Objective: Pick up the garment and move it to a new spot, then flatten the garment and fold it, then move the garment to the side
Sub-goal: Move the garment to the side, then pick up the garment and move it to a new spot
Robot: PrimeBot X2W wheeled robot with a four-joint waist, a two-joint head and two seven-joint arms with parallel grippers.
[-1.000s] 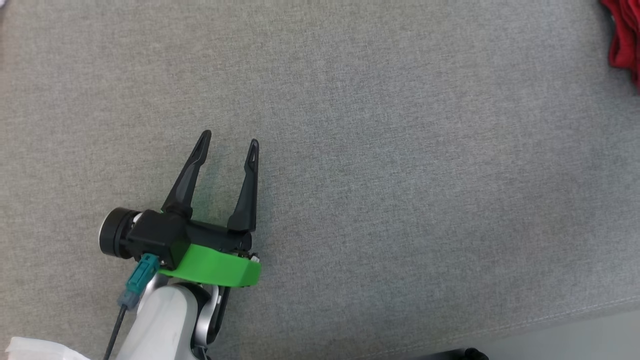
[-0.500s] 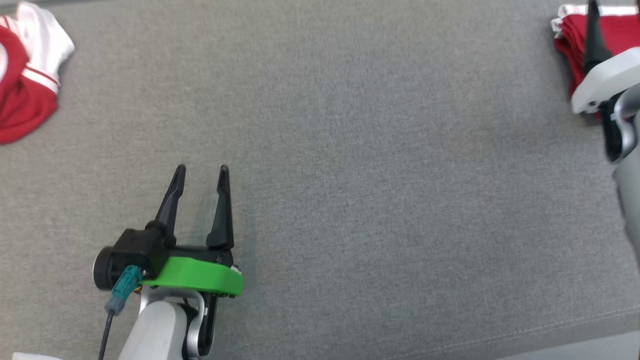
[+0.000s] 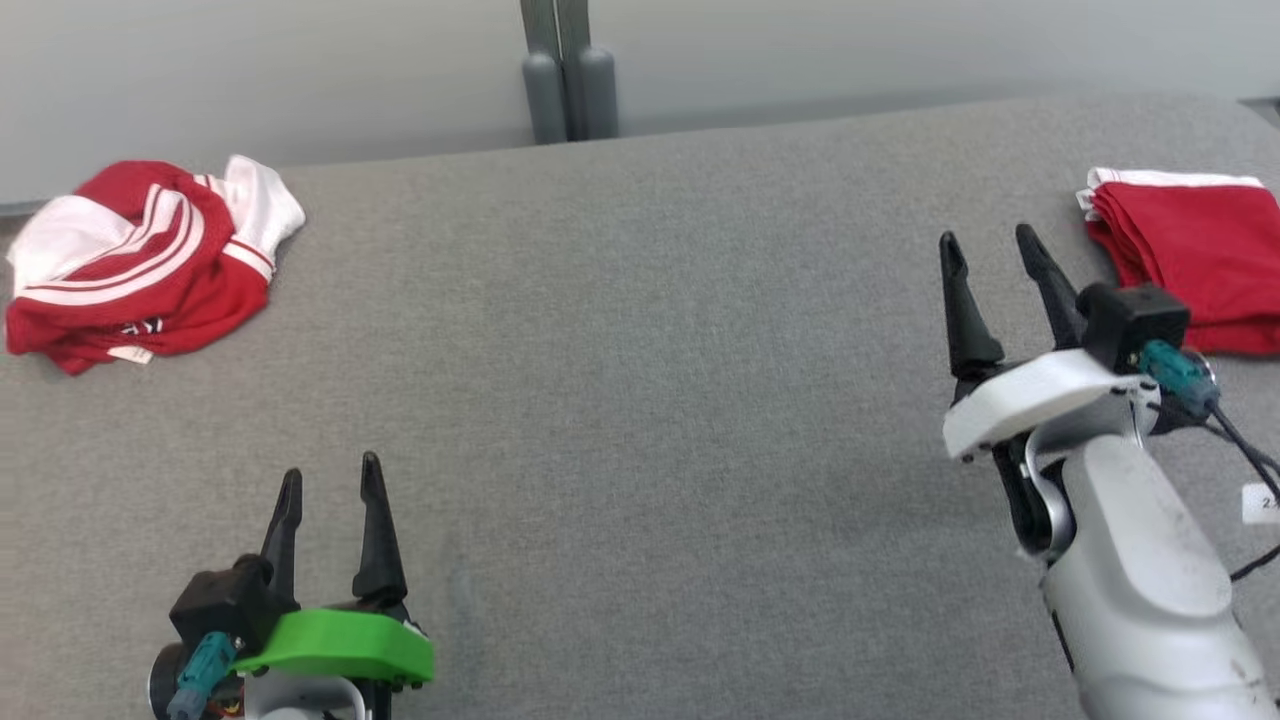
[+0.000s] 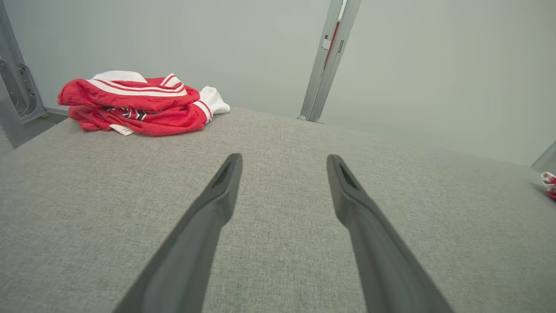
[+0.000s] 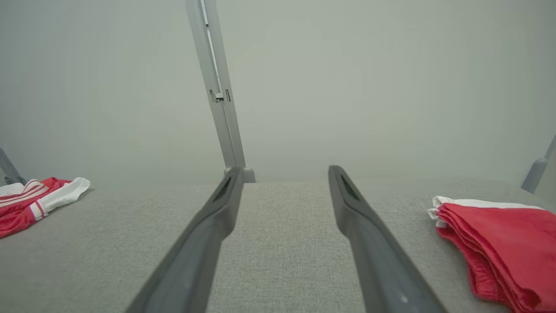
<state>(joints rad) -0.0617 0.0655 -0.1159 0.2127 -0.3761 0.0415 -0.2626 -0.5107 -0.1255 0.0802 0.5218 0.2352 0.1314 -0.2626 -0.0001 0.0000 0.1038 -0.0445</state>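
Crumpled garment waiting, both grippers empty

The crumpled red-and-white garment [image 3: 140, 265] lies heaped on the grey bench [image 3: 640, 400], ahead of the left gripper [image 3: 330, 467] and off to its left, well apart from it. That gripper hovers low with its fingers spread wide, holding nothing. The right gripper [image 3: 986, 236] is spread just as wide and also empty, with a folded red pile [image 3: 1190, 260] just to its right. A pinch on the heap may catch only a loose sleeve, so the rest would drag. A sideways swing of the right arm could snag and undo the folded pile.
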